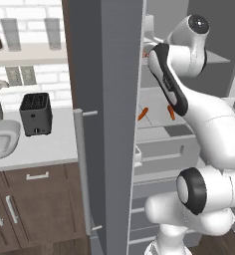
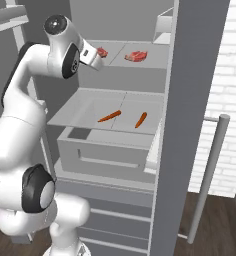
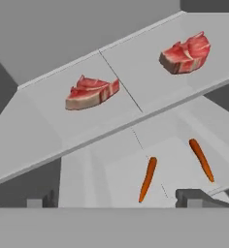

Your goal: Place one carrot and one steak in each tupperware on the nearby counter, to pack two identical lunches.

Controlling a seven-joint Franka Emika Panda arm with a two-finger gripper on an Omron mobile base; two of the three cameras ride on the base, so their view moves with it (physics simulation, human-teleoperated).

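Two steaks lie on the upper fridge shelf [image 3: 48,126], well apart from each other: the left steak [image 3: 91,92] near the middle of its panel, the right steak [image 3: 185,52] farther back on the neighbouring panel, with the seam between the two panels running between them. In the right base view the same pair sit on that shelf, one steak [image 2: 102,52] just beside the robot's hand and the other [image 2: 135,56] toward the open door side. One shelf down, two carrots lie flat on the lower fridge shelf [image 2: 80,107], apart and not touching: the left carrot [image 3: 147,178] and the right carrot [image 3: 201,159], both pointing roughly toward the shelf's front edge. In the right base view they are the longer-looking carrot [image 2: 109,116] near the shelf's middle and the shorter-looking one [image 2: 140,120] nearer the door.

The tool [image 3: 121,206] hangs in front of the upper shelf, its two dark fingertips [image 3: 191,197] standing wide apart with nothing between them; it touches neither steak.

The fridge door [image 1: 104,99] stands open, its edge toward the left base camera. To its left, the table [image 1: 45,144] carries a black toaster [image 1: 36,114] near its back edge, and a pale rounded basin, the tupperware [image 1: 2,137], at its left edge. Dark wooden cabinets [image 1: 30,209] with white handles sit under the table.
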